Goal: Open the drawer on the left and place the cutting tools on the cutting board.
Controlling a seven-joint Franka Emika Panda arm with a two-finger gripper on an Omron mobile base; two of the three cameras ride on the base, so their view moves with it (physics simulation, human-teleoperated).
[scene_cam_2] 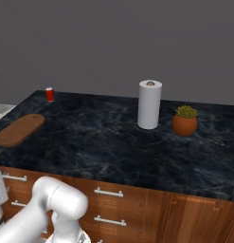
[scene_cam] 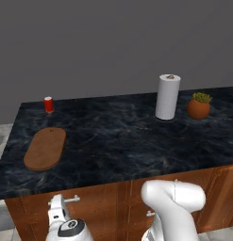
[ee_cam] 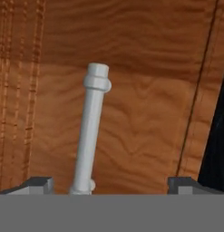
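- Below the dark marble counter [scene_cam: 118, 136], the drawer [ee_cam: 131, 113] at the left is closed; its inside is hidden
- On the counter's left end lies the cutting board [scene_cam: 45, 148], with nothing on it
- The gripper [ee_cam: 111, 183] stands wide open, holding nothing; the silver bar handle [ee_cam: 90, 136] is still ahead of its tips
- The red can [scene_cam: 49, 104] has no readable writing

Both base views look down over the counter [scene_cam: 118, 136]; hand view faces the drawer [ee_cam: 131, 127] closely.
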